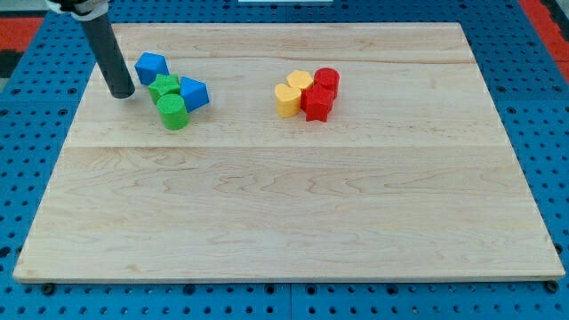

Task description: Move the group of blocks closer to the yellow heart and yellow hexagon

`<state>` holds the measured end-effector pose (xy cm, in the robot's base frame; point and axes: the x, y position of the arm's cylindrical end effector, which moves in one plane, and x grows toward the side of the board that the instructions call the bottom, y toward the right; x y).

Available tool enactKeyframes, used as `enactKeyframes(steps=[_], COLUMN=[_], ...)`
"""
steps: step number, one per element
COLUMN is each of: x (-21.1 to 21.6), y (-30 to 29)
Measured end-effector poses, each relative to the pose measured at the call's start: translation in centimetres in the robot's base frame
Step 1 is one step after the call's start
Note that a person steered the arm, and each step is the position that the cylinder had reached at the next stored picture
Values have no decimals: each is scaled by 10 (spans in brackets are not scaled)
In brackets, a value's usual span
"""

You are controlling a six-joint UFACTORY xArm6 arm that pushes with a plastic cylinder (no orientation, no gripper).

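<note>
My tip rests on the board at the view's upper left, just left of a cluster of blocks. That cluster holds a blue block, a green star-like block, a blue triangle-like block and a green cylinder, all touching or nearly so. Near the view's top centre sit a yellow heart and a yellow hexagon, touching a red cylinder and a red star-like block. A wide gap separates the two clusters.
The wooden board lies on a blue pegboard surface. The dark rod comes down from the view's upper left corner.
</note>
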<state>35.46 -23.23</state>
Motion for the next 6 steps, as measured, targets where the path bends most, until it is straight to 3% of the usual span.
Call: enactKeyframes(steps=[2,6], x=[42,51], y=[6,138])
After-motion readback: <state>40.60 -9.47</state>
